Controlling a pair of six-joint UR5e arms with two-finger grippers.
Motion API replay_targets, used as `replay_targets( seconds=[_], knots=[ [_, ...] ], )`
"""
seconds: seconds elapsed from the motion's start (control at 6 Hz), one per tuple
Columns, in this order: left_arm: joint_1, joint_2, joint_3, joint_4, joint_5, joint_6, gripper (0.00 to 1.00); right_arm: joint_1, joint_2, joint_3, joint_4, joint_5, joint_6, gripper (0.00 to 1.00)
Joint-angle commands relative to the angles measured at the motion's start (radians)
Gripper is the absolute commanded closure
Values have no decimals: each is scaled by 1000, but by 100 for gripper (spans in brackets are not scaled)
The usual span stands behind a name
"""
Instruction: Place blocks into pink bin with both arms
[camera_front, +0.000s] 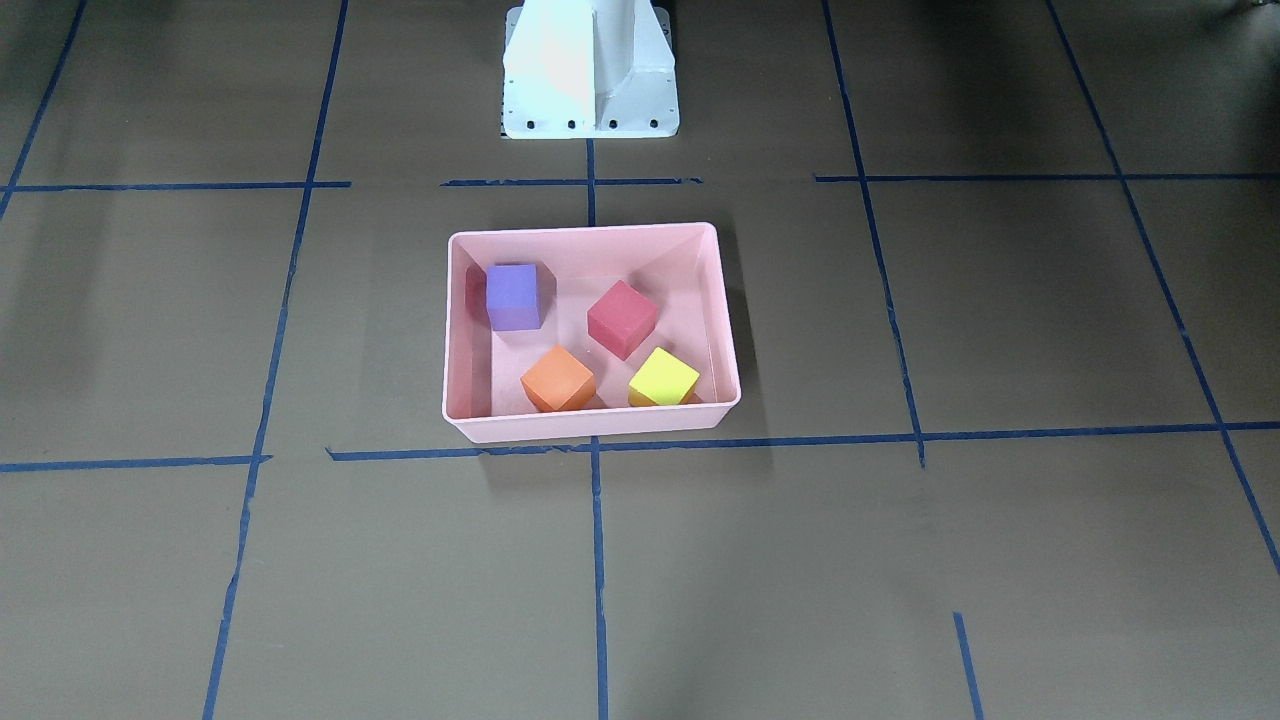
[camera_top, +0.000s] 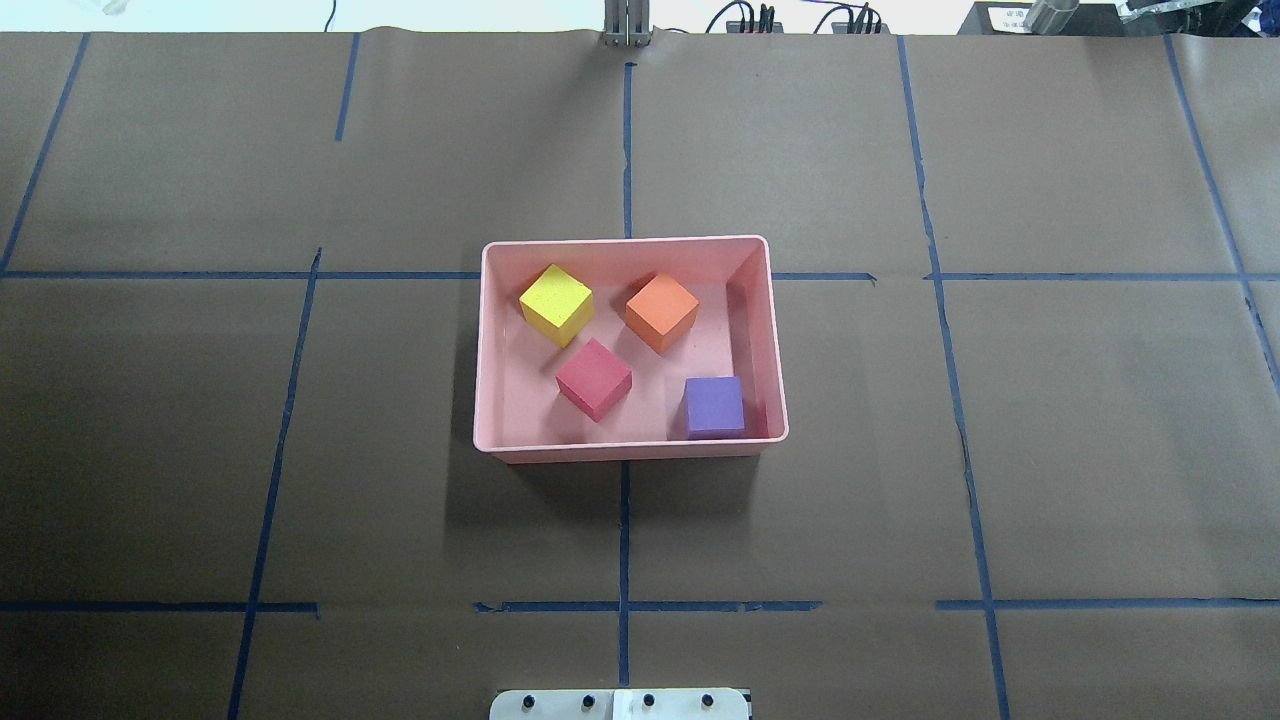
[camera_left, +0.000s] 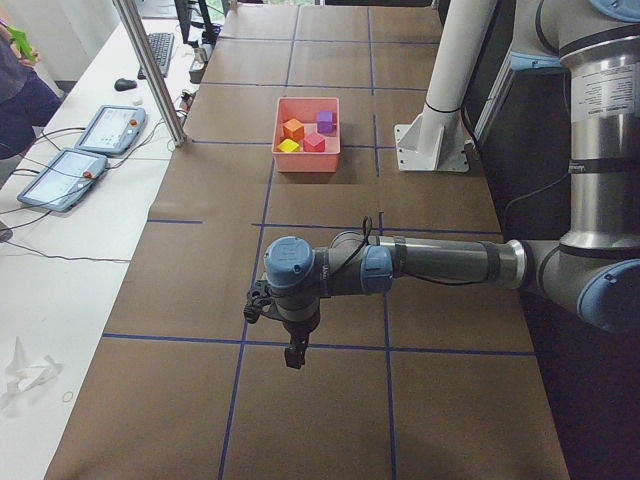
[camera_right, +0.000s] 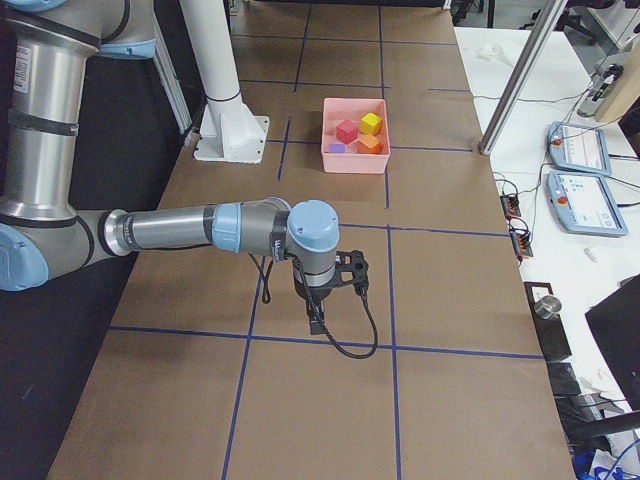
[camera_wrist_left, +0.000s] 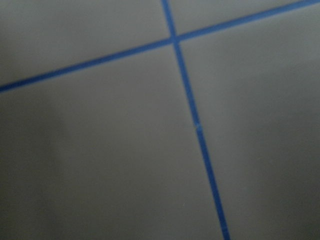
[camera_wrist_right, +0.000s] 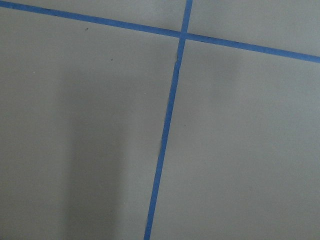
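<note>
The pink bin stands at the table's middle. All four blocks lie inside it: yellow-green, orange, red and purple. The front-facing view shows the same bin and its blocks. Neither arm shows in the overhead or front-facing views. My left gripper hangs over bare table far to the bin's left. My right gripper hangs over bare table far to its right. I cannot tell whether either is open or shut. Both wrist views show only brown table and blue tape.
The white pedestal stands behind the bin on the robot's side. Blue tape lines grid the brown table. A metal post and tablets stand on the white bench across the table from the robot.
</note>
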Motion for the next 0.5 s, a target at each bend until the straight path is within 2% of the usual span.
replay_targets(
  seconds=[0.0,0.33],
  knots=[
    [-10,9,-21,-4,-3,2,0,0,0,1,0,2,0,0],
    [-11,12,-27,-2,-6,3,0,0,-2,-5,14,2,1,0]
  ],
)
